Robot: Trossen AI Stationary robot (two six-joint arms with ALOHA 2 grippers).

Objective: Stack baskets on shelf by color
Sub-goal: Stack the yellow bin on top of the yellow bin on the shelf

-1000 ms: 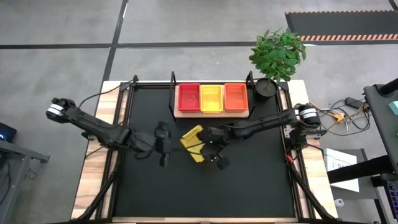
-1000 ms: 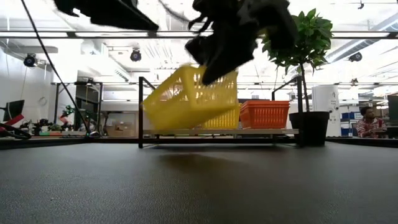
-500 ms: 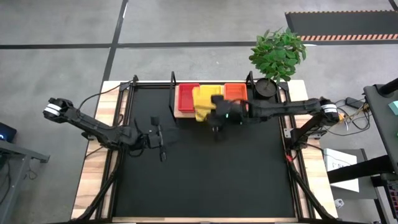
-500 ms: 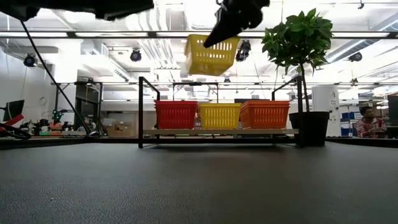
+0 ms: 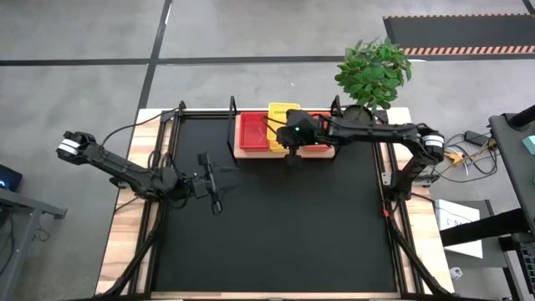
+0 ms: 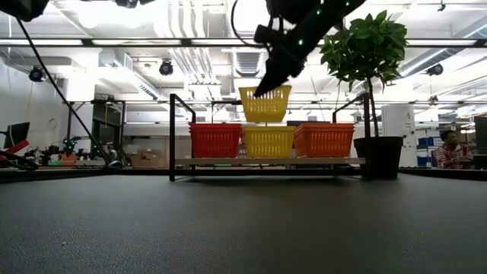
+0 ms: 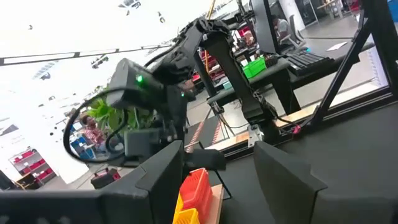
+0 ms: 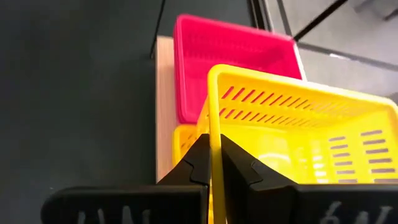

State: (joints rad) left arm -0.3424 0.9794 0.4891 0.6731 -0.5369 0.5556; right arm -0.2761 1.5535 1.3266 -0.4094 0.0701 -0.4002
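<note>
Shelf (image 5: 251, 153) sits at the far edge of the black table (image 5: 276, 242), beside a potted plant (image 5: 373, 73).

Right gripper (image 8: 211, 163) is over the middle of the shelf, fingers pressed onto the near rim of a yellow basket (image 6: 265, 103). Right wrist view shows the pinch plainly: the two dark fingertips (image 8: 194, 163) clamp the thin rim wall from both sides.

Low view gives what the high view cannot: the held basket hangs clear above the yellow basket on the shelf (image 6: 268, 141), with a small gap between the two, and is roughly level. High view shows only a strip of yellow (image 5: 282, 109) past the gripper body, so the height is unreadable there.

Right wrist view shows the pink-red basket (image 8: 230, 59) on the board next to the held one, and a corner of the lower yellow basket under it. The orange basket (image 6: 323, 139) is not visible in that view; the low view shows it at the shelf end nearest the plant.

Left gripper (image 5: 209, 180) hovers over the left part of the table, well apart from the shelf. Left wrist view shows its fingers (image 7: 281, 174) spread wide with nothing between them.

Count, low view: yellow baskets 2 (one held, one on shelf); pink-red 1 (image 6: 214, 140); orange 1. Total visible: 4. Shelf posts visible: 2.
</note>
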